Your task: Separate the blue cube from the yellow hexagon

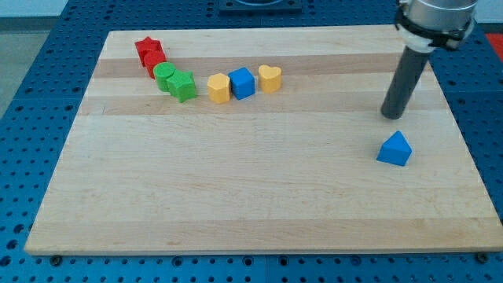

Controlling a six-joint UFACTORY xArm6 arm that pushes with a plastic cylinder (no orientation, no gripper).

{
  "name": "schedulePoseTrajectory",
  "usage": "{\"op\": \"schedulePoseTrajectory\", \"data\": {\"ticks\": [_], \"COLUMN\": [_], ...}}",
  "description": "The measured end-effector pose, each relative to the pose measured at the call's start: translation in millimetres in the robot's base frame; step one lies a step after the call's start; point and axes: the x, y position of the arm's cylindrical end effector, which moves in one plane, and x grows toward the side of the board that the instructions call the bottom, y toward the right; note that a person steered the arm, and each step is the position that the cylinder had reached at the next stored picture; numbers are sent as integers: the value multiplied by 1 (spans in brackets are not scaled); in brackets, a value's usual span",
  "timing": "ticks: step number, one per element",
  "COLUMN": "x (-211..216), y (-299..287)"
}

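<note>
The blue cube [242, 82] sits near the view's top centre on the wooden board [236, 196]. It touches the yellow hexagon [219, 88] on its left. A yellow heart [269, 78] stands just to its right. My tip [391, 115] is far to the view's right of these blocks, just beyond a blue triangle [394, 148].
A red star [148, 51] and a red block [154, 66] lie at the top left. A green round block [164, 75] and a green star [181, 85] lie left of the hexagon. A blue pegboard [39, 94] surrounds the board.
</note>
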Motion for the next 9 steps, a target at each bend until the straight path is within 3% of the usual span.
{"op": "schedulePoseTrajectory", "data": {"ticks": [2,3,6,9], "x": [99,85,-115,-129], "y": [16,13,-45,-219]}}
